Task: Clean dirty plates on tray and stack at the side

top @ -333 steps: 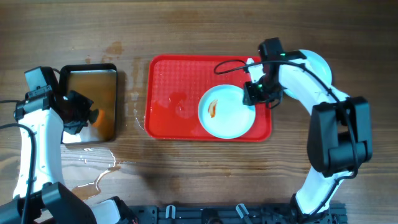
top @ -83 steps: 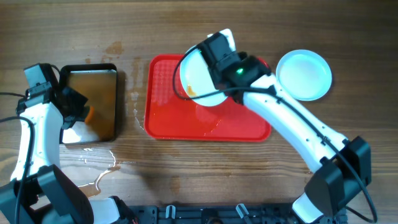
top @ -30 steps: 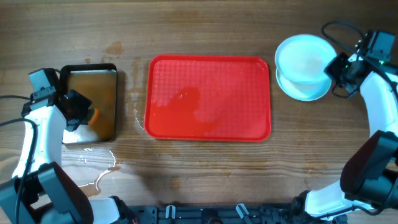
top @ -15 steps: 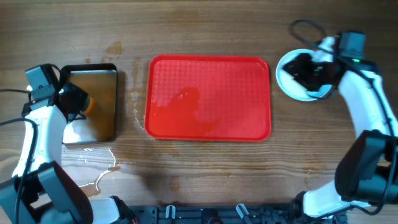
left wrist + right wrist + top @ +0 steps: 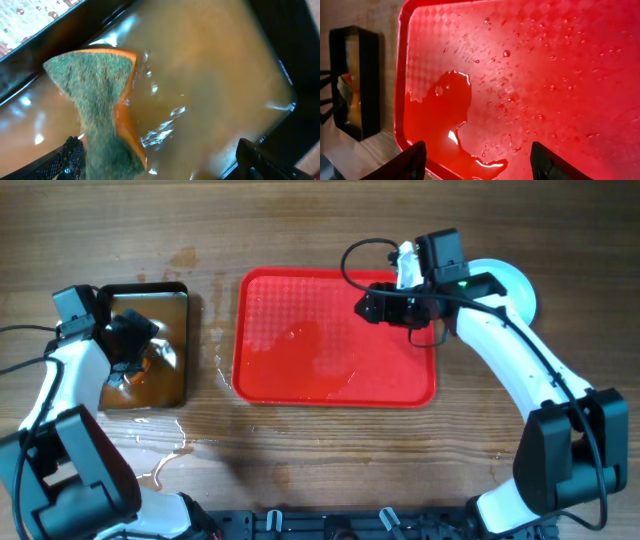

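Note:
The red tray [image 5: 300, 380] lies mid-table and holds only a puddle of water [image 5: 445, 115] and droplets. The pale plates [image 5: 516, 288] sit on the table right of the tray, partly hidden behind my right arm. My right gripper [image 5: 366, 308] hovers over the tray's far right part; in the right wrist view the gripper [image 5: 480, 162] is open with nothing between its fingers. My left gripper [image 5: 135, 342] hangs over the black pan. In the left wrist view the gripper [image 5: 162, 162] is open, and a green-and-orange sponge [image 5: 95, 100] lies in brown water against the left finger.
The black-rimmed pan [image 5: 145, 288] of brown water stands left of the tray and shows in the right wrist view as the pan [image 5: 367, 80]. Spilled water [image 5: 150, 448] streaks the wooden table in front of the pan. The right arm's cable loops above the tray's far edge.
My left gripper has opened and let the sponge go in the pan. My right arm has swung left from the plates to above the tray, its jaws opening wider.

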